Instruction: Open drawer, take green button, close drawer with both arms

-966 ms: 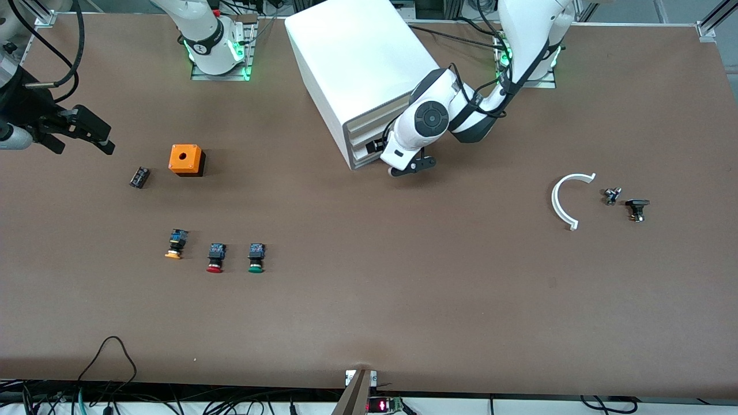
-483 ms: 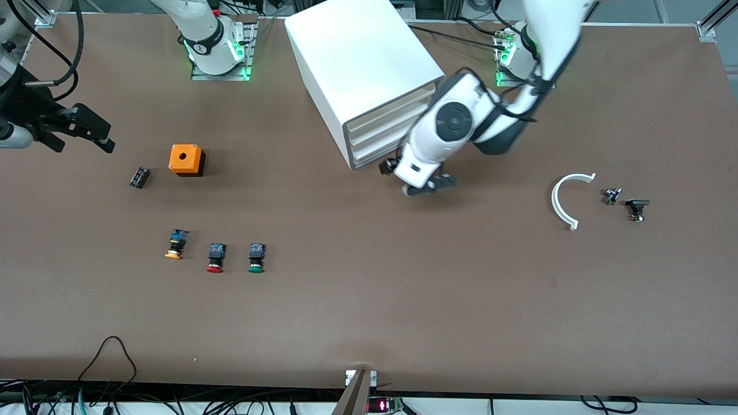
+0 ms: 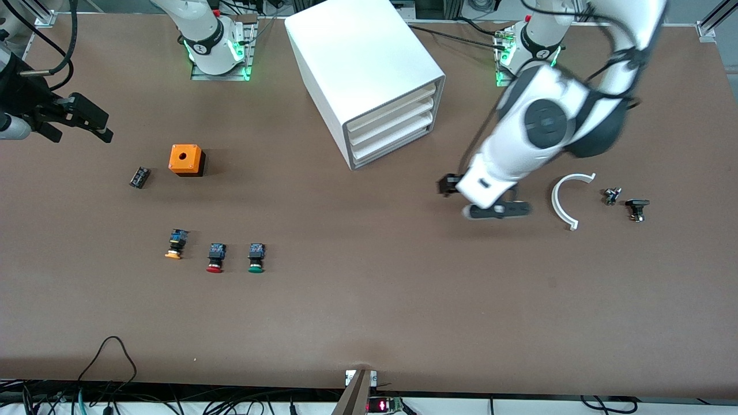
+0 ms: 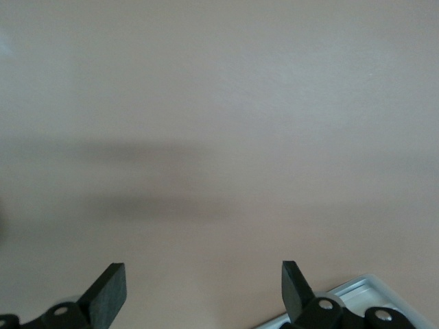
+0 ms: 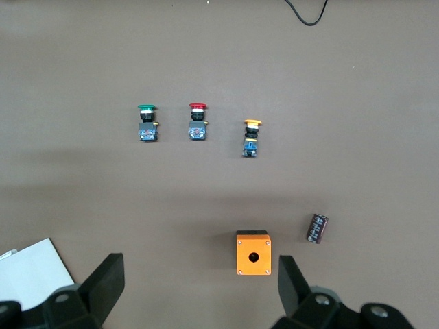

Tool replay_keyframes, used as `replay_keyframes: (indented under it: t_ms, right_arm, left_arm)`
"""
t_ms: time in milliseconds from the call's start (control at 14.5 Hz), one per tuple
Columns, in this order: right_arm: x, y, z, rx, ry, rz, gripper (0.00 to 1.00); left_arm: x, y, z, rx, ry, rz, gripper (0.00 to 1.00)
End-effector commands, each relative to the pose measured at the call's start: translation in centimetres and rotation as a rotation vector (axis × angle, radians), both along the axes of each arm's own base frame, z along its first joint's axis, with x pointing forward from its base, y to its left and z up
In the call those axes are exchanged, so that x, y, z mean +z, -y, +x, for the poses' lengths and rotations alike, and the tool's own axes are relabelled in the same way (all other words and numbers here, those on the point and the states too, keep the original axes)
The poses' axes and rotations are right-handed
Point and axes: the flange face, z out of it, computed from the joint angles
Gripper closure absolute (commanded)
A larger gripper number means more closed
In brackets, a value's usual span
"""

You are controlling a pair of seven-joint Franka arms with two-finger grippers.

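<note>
A: Start at the left edge of the front view. What is the right tool doing?

B: It hangs over bare brown counter at the upper left of the frame, fingers spread wide, holding nothing. That arm seems to be waiting. Its wrist view looks down on the parts below, likely so it can watch them.

A: And lower down?

B: A small dark part, then an orange box with a hole on top. In the lower left of the frame three push buttons lie in a row on their sides: orange-capped, red-capped, then the green button, out on the counter, not in any drawer.

A: The cabinet?

B: The white cabinet sits top centre, turned at an angle. All three drawers look pushed in, including the lowest drawer.

A: The right half of the frame?

B: The left tool is over open counter, well apart from the cabinet, fingers wide and empty. Just beside it lies a white curved piece, then two small dark parts.

A: The surroundings?

B: A matte brown top; cables run along the bottom edge, and green lights glow at both arm bases along the top.
</note>
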Motion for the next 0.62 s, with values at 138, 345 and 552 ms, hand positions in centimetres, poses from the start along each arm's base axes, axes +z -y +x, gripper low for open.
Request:
replay_keyframes:
  t_ms: [138, 345, 552]
  right_arm:
    - [0.4, -0.1, 0.1, 0.010, -0.008, 0.000, 0.01]
    - [0.4, -0.1, 0.1, 0.005, -0.010, 0.001, 0.01]
    - [0.4, -0.1, 0.1, 0.011, -0.009, -0.003, 0.01]
  left_arm:
    - [8.9, -11.1, -1.9, -0.076, 0.009, 0.075, 0.00]
    - [12.6, -17.0, -3.5, -0.079, 0.005, 0.090, 0.00]
    - [13.7, -20.7, -3.9, -0.115, 0.027, 0.084, 0.00]
